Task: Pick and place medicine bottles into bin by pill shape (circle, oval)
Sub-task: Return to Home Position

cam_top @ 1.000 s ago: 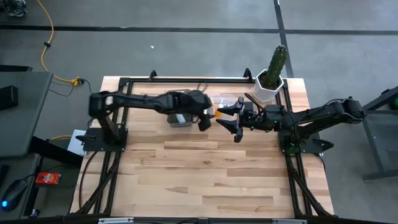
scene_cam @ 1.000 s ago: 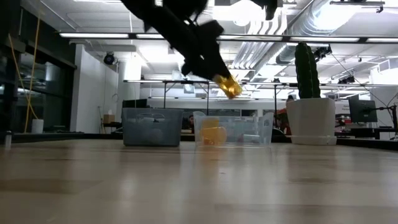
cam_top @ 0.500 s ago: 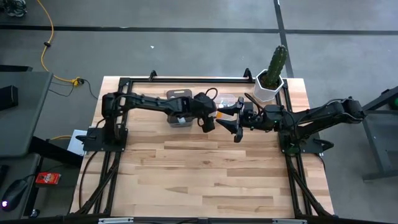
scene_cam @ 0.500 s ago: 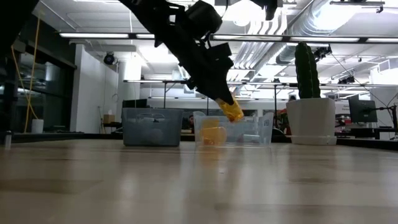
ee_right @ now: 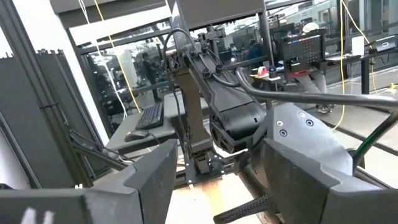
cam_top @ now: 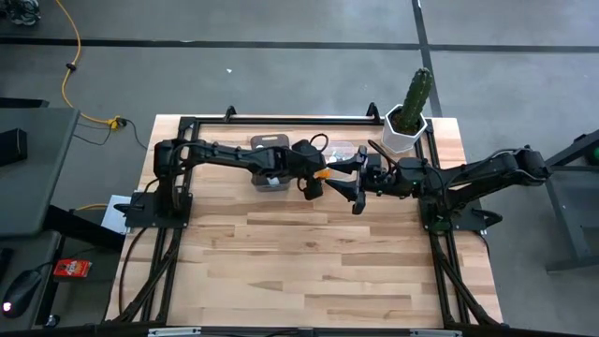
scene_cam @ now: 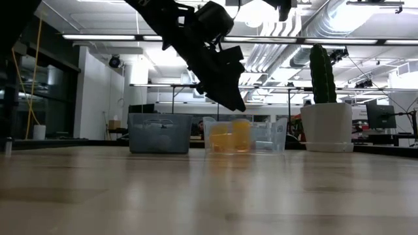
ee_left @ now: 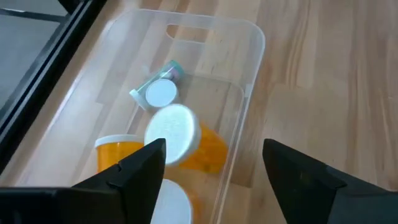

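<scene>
High view is showing the left gripper (cam_top: 314,178) hovering above the transparent bin (scene_cam: 274,137) at the desk's (cam_top: 309,262) far side, right of the dark bin (scene_cam: 160,134). Its fingers are standing spread, gripping nothing. Orange medicine bottles (ee_left: 186,140) and a clear-bluish bottle (ee_left: 160,92) are lying inside the transparent bin. Just right, the right gripper (cam_top: 344,181) is hanging spread and empty.

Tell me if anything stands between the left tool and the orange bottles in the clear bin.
Nothing visible does. The left tool hangs open above the clear bin, and the orange bottles lie inside it with only air between. The right tool waits open alongside.
</scene>
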Controlling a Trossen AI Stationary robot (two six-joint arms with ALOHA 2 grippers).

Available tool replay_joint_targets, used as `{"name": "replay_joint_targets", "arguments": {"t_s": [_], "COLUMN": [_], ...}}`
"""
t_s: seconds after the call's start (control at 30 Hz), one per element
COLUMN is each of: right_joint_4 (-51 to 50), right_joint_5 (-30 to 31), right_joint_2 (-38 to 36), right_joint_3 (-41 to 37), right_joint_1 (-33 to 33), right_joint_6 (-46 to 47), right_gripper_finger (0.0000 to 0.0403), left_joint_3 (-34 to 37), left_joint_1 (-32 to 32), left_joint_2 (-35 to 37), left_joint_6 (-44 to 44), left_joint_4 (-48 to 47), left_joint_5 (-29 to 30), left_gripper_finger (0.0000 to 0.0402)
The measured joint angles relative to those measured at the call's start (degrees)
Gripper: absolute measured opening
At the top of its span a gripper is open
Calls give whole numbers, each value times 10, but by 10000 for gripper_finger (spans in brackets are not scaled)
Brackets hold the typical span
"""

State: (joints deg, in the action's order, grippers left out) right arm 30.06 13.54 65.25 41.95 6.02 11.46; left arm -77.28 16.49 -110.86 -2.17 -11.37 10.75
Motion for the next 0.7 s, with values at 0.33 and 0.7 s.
{"name": "replay_joint_targets", "arguments": {"t_s": [0.33,0.7], "right_joint_4": [0,-6], "right_joint_5": [0,-1], "right_joint_2": [0,0], "right_joint_3": [0,0], "right_joint_1": [0,0], "right_joint_6": [0,0], "right_gripper_finger": [226,226], "left_joint_3": [1,109], "left_joint_1": [7,13], "left_joint_2": [103,386], "left_joint_6": [-50,52], "left_joint_4": [-42,32], "left_joint_5": [18,-44], "left_gripper_finger": [264,264]}}
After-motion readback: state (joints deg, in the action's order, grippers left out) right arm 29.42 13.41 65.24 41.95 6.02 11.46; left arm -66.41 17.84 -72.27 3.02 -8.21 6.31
